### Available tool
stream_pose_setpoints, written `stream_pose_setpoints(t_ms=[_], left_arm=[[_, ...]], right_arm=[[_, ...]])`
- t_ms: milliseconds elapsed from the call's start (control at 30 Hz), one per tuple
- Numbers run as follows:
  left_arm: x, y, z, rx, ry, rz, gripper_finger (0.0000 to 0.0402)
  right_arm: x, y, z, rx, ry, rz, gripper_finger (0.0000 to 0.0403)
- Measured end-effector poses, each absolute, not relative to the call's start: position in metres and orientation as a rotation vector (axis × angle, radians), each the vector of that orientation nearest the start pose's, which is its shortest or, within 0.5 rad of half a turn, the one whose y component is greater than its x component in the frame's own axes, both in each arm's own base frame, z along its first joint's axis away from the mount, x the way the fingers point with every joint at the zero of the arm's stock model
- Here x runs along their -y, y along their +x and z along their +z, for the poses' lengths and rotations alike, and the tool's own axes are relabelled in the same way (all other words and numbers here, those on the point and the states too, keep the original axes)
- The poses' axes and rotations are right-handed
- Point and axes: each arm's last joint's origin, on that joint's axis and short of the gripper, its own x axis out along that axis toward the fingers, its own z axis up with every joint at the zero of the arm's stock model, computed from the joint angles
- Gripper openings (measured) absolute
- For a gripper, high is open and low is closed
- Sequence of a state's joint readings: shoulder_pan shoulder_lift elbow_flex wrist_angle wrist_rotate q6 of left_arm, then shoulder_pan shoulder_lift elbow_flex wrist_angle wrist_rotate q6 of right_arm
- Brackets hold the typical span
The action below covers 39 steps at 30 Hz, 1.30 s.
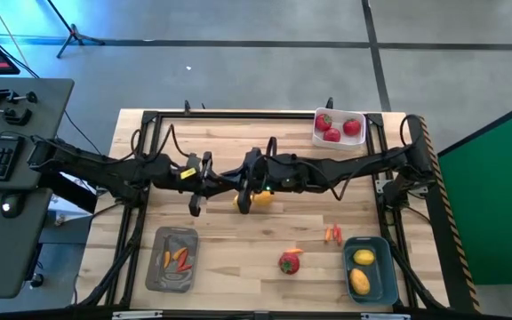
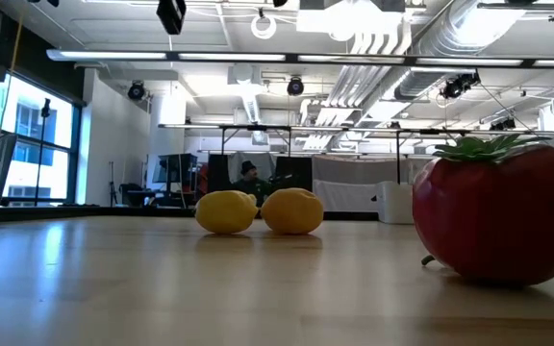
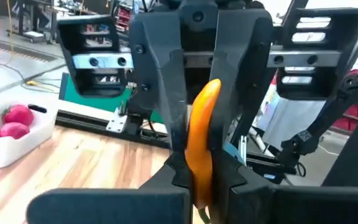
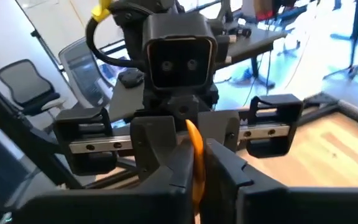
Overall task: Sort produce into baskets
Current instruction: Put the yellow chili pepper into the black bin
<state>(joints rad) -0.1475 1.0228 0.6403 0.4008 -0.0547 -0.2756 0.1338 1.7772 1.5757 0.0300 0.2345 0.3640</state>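
Where the two arms meet over the middle of the pale wooden table (image 1: pixel 238 240), a thin curved orange pepper (image 3: pixel 201 143) stands on end, pinched from both sides at once: the left gripper (image 3: pixel 199 177) has its dark fingers closed against the lower part, and the right gripper (image 4: pixel 196 168), facing it head-on, is closed on the same pepper, which shows as a narrow orange strip between its fingers in the right wrist view. From above, the pepper is mostly hidden by the two grippers, raised above the boards near a yellow-orange patch there. Toward the front edge, a round red fruit with a green top (image 1: pixel 290 262) lies loose on the wood, and two small orange-red peppers (image 1: pixel 332 235) lie just beside the blue-teal rectangular basket (image 1: pixel 382 265), which holds a yellow oval lemon and a larger orange-yellow mango. The flat grey tray with rounded corners (image 1: pixel 156 267) at the front left holds several thin peppers, and the white rectangular basket (image 1: pixel 338 116) at the far edge holds three red fruits
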Motion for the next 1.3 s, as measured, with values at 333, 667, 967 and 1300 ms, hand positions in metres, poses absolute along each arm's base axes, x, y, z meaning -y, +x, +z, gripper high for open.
stream_pose_setpoints(t_ms=[333, 667, 967, 1300], left_arm=[[0.044, 0.221, 0.288, -0.302, -0.221, -0.053, 0.0001], [0.080, 0.195, 0.315, -0.594, -0.330, -0.111, 0.0000], [0.138, 0.167, 0.289, -0.878, -0.622, -0.138, 0.0000], [0.192, 0.157, 0.235, -1.197, -0.649, 0.020, 0.0000]], right_arm=[[-0.039, 0.408, 0.367, -0.161, 0.228, -0.091, 0.0152], [-0.026, 0.379, 0.387, -0.242, 0.080, -0.099, 0.0167], [-0.026, 0.370, 0.370, -0.448, 0.087, -0.116, 0.0114], [-0.026, 0.366, 0.361, -0.532, 0.182, -0.177, 0.0055]])
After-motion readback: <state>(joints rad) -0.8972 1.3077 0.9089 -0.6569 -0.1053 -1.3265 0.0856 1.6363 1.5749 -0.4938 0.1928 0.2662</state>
